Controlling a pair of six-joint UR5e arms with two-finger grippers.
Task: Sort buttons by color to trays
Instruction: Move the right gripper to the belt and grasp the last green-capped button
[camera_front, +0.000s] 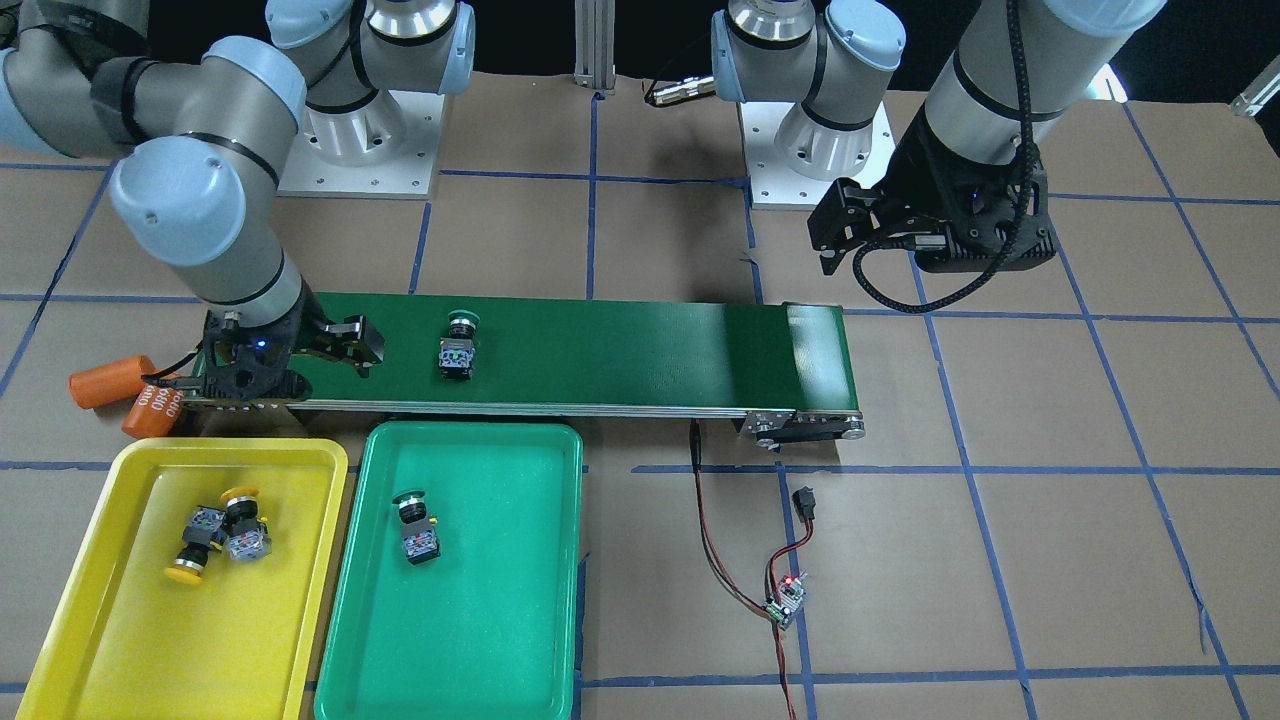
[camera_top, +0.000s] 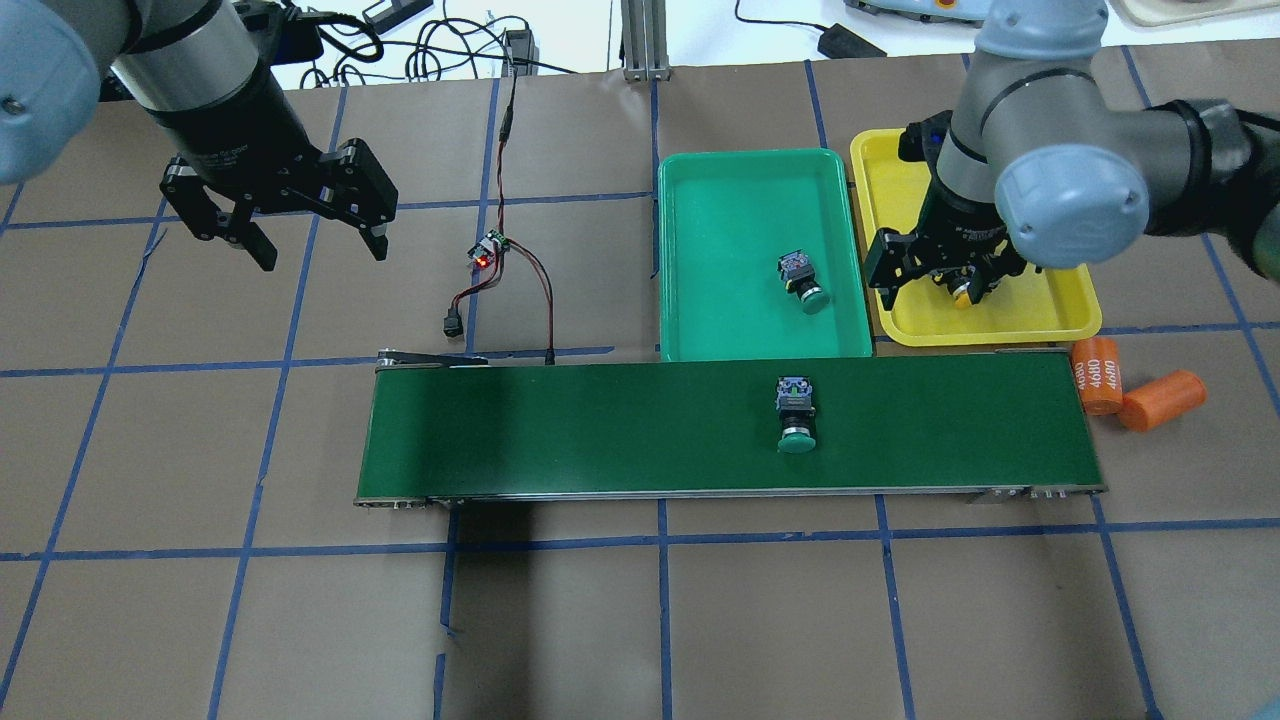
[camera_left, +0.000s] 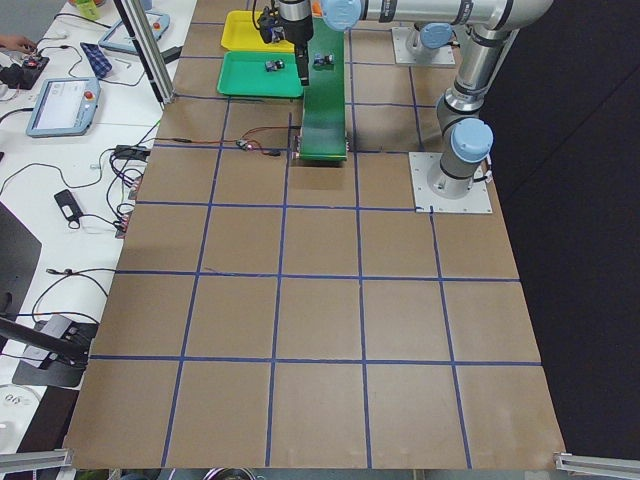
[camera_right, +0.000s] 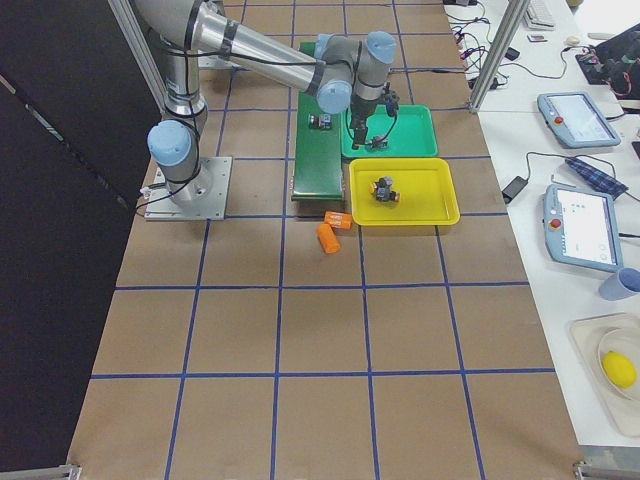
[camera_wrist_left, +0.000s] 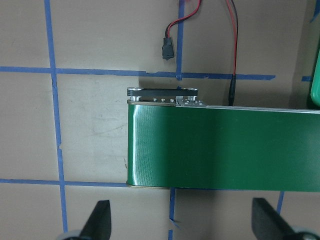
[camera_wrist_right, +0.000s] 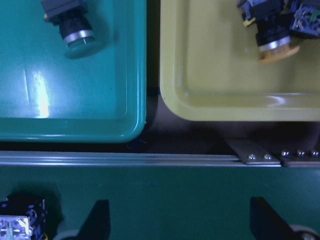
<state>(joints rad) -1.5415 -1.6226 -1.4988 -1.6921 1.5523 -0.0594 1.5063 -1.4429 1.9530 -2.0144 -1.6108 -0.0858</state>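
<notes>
Brown tabletop (camera_top: 780, 630) gridded with blue tape lines (camera_top: 664, 620)

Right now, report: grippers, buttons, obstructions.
Left gripper open, empty, near belt end. Right gripper open, empty, over belt. Yellow buttons in yellow tray, green button in green tray, other green button on belt. Nothing blocking.

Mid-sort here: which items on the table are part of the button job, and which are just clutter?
Belongs to the job: green button lying on the conveyor belt, unsorted; second green button in the green tray; two yellow buttons in the yellow tray.
Just lying about: two orange cylinders by the belt's end; circuit board with red and black wires.
</notes>
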